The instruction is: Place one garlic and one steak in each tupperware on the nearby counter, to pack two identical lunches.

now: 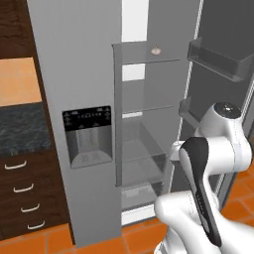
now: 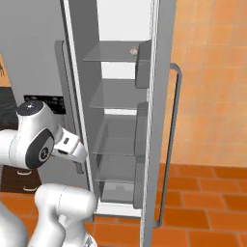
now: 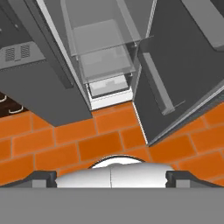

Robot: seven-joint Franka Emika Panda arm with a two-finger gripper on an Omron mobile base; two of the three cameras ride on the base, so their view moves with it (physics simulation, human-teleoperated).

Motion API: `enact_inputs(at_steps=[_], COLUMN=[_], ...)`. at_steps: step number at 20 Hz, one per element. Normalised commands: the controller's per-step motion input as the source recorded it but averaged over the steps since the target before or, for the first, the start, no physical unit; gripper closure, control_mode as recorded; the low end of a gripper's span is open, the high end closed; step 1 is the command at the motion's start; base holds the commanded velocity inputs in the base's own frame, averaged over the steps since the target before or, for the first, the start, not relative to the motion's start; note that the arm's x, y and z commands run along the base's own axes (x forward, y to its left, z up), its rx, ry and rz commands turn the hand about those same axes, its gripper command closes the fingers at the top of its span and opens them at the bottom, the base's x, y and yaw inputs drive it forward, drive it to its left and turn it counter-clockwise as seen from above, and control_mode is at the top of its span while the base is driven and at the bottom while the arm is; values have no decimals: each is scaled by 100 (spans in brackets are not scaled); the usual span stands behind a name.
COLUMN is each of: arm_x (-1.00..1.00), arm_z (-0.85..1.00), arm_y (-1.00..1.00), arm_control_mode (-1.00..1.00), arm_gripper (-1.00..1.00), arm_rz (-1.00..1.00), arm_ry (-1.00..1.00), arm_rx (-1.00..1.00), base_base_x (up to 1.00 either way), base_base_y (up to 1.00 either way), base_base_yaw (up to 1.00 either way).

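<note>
Before the open fridge (image 1: 79, 74) you see the arm (image 1: 208, 163) folded up close to its own base: elbow joint high, forearm bent back down, wrist pointing approx. to the floor (image 3: 65, 144). From hand view, the claw (image 3: 111, 177) looks down at orange floor tiles and at the foot of the fridge; its two dark fingertips (image 3: 41, 177) stand far apart at the picture's lower corners, so claw is wide open and holds nothing.

One garlic (image 1: 156, 49), small and pale, sits on the top glass shelf (image 1: 144, 52) inside the fridge, towards the right side of it; in right base view you see it too (image 2: 133, 50), near the door (image 2: 161, 96). It is well above the claw, not touching it.

At left of the fridge, a piece of dark speckled worktop (image 1: 22, 126) over brown drawers w/ silver handles.
</note>
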Motion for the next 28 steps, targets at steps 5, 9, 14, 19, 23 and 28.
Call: enact_inputs(at_steps=[5,9,14,19,23,28], arm_x=[0,0,0,0,0,0], arm_z=[0,0,0,0,0,0], arm_y=[0,0,0,0,0,0], arm_control_mode=[100,100,100,100,100,100], arm_gripper=[-100,-100,-100,-100,-100,-100], arm_rz=[0,0,0,0,0,0], arm_ry=[0,0,0,0,0,0], arm_rx=[0,0,0,0,0,0], base_base_x=[20,57,63,22,42,54], base_base_y=[2,-4,-24,-47,-5,0], base_base_yaw=[0,0,-1,-4,-2,0])
